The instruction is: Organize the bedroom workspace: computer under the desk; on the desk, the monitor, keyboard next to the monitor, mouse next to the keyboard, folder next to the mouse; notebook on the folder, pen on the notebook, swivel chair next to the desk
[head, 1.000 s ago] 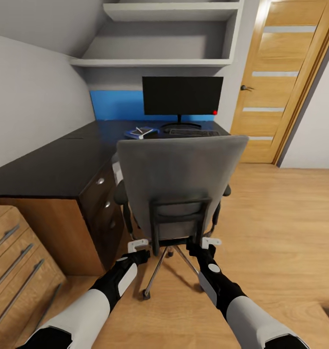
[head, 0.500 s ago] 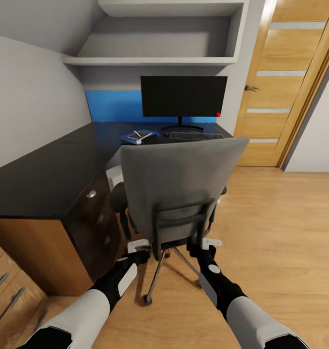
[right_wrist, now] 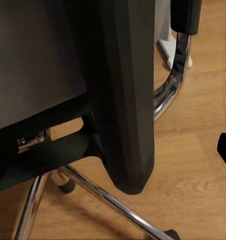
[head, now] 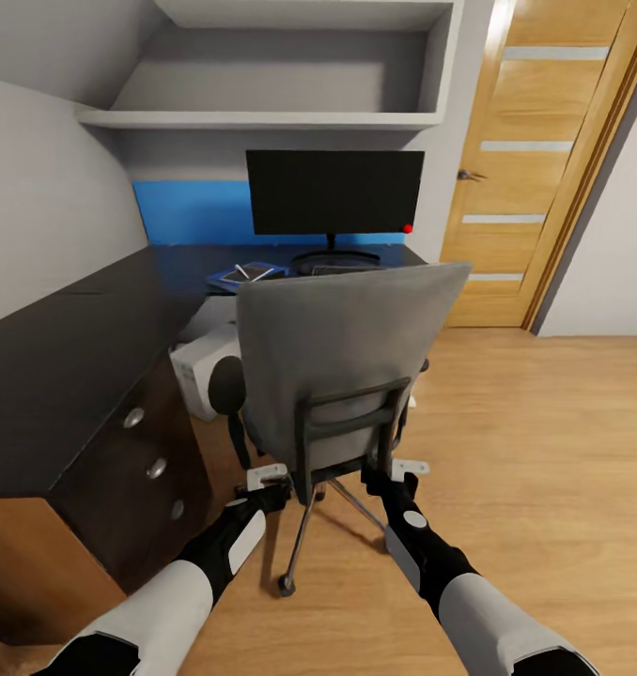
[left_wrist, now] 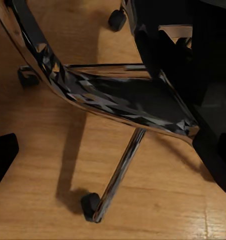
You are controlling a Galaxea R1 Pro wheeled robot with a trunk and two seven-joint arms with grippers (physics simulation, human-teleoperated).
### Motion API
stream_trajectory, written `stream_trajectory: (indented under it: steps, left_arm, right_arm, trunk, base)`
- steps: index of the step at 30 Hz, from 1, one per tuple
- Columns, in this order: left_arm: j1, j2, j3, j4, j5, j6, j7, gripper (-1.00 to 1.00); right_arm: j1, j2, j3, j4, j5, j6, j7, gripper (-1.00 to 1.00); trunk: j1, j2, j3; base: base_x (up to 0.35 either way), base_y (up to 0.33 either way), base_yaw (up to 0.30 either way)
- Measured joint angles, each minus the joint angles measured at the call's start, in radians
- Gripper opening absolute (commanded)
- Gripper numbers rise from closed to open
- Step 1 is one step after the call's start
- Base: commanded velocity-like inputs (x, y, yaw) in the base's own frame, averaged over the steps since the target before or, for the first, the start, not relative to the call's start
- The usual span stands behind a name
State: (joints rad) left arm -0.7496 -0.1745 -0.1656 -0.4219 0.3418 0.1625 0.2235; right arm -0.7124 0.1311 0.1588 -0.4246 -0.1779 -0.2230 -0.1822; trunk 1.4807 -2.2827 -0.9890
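One step seems left: the swivel chair point(head: 342, 361), in the centre of the frame with its grey back to the camera, is close to the counter point(head: 65, 376) but not yet tucked in. On the counter, at upper centre, stand the monitor point(head: 334, 192) and the blue folder point(head: 226, 279) with the notebook point(head: 246, 273) and pen point(head: 240, 271) on it. The computer point(head: 204, 368) sits underneath. The left pincer point(head: 267, 479) and right pincer point(head: 398, 472) are at the chair's lower back; I cannot tell if they are clamped.
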Motion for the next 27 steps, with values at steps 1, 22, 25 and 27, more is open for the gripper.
stream_trajectory:
  steps: [1,22,25,27]
  left_arm:
    - [0.0,0.0,0.0,0.0,0.001,0.0,0.0,1.0]
    - [0.0,0.0,0.001,0.013,0.001,0.001,0.001,1.0]
    - [0.0,0.0,0.0,0.014,0.001,0.001,0.001,1.0]
    - [0.0,0.0,0.0,0.014,0.001,0.002,0.001,1.0]
  right_arm:
    - [0.0,0.0,0.0,0.0,0.0,-0.002,0.0,1.0]
    - [0.0,0.0,-0.001,0.002,-0.004,-0.005,-0.001,1.0]
    - [0.0,0.0,-0.001,0.002,-0.004,-0.005,-0.002,1.0]
    - [0.0,0.0,-0.001,0.002,-0.004,-0.005,-0.001,1.0]
  trunk:
    - [0.0,0.0,0.0]
    - [0.0,0.0,0.001]
    - [0.0,0.0,0.001]
    - [0.0,0.0,0.001]
  base:
    - [0.322,0.0,-0.053]
    - [0.322,0.0,-0.01]
    - [0.322,0.0,0.0]
    - [0.322,0.0,0.0]
